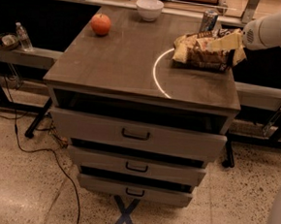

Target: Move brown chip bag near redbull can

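The brown chip bag (202, 51) lies on the right rear part of the cabinet top, dark brown in the middle with pale yellow-tan ends. The redbull can (209, 20) stands upright just behind it, close to the back edge. My gripper (231, 47) reaches in from the right on a white arm and is wide open at the bag's right end. The bag rests on the surface, about a hand's width in front of the can.
An orange fruit (100, 24) sits at the left rear of the cabinet top (115, 63). A white bowl (149, 9) stands at the back middle. A bright arc of light (156, 71) crosses the top. Three drawers (136, 134) stand partly open below.
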Available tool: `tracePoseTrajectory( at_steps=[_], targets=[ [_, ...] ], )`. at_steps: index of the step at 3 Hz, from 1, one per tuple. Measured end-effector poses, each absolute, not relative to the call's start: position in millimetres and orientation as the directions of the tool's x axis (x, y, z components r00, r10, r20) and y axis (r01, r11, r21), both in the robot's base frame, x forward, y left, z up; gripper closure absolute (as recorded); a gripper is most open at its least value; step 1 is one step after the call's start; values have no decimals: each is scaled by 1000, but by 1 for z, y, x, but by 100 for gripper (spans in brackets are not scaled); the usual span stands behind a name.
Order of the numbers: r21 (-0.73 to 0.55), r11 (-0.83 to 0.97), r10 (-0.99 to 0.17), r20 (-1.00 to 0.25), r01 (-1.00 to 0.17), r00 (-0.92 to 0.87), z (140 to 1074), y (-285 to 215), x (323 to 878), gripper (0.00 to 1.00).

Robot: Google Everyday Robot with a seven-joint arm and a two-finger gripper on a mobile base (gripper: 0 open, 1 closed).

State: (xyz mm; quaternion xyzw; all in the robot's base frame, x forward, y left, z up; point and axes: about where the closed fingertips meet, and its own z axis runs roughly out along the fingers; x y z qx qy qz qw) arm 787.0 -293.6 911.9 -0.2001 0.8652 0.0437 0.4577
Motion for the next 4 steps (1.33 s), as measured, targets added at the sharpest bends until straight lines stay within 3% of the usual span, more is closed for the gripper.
tracePoseTrajectory(
  at_steps=[1,3,4],
  targets=[
    [-74,919,-277,-819,-388,-502,909,-302,787,0],
    [-16,979,-77,-954,-205,-291,1021,-436,759,0],
    [-19,978,-79,-954,-207,-288,1023,-435,759,0]
  ],
)
